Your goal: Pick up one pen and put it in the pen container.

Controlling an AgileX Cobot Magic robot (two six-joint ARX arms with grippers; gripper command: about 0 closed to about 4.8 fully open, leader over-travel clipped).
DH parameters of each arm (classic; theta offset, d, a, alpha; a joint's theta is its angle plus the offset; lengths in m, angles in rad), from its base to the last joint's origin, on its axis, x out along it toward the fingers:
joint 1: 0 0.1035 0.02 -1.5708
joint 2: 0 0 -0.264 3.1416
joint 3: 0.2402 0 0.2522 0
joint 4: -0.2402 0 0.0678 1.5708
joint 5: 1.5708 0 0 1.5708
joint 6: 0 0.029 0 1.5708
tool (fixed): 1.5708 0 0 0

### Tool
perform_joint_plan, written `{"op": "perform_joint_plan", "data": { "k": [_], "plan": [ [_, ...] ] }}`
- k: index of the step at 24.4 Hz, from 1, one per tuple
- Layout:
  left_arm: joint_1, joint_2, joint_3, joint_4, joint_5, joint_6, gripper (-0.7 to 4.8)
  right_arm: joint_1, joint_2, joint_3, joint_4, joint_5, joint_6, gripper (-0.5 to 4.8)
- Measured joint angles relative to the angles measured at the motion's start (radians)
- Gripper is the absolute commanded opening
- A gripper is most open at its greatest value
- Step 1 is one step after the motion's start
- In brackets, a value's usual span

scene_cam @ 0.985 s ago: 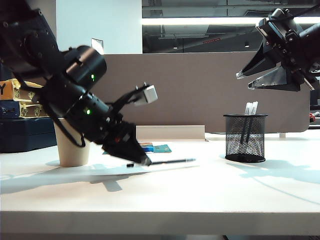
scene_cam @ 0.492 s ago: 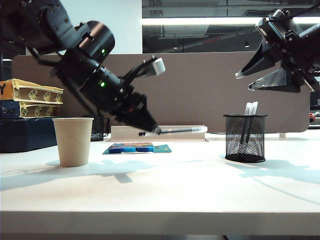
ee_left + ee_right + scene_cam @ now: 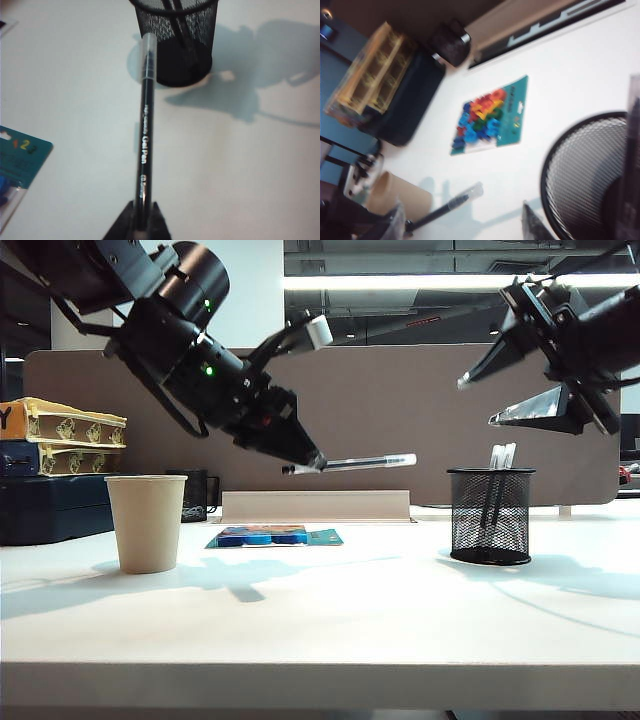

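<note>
My left gripper is shut on the black end of the pen and holds it nearly level above the table, clear cap toward the pen container. In the left wrist view the pen runs from the left gripper toward the black mesh pen container, which has other pens in it. My right gripper hangs open, high above the container, with nothing between its fingers. The right wrist view shows the right gripper, the pen and the container's rim.
A beige paper cup stands at the left of the table. A teal card of coloured pieces lies behind the middle. Stacked boxes sit at the far left, and a brown partition closes the back.
My left gripper has lifted the pen off the table and carried it up and toward the container. My right gripper has opened wider and rolled a little.
</note>
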Motion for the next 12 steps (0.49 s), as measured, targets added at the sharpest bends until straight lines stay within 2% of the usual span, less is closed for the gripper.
{"op": "perform_joint_plan", "data": {
  "k": [12],
  "plan": [
    [-0.006, -0.040, 0.058, 0.018, -0.021, -0.025, 0.12, 0.002, 0.025, 0.068, 0.012, -0.045, 0.221, 2.85]
  ]
}}
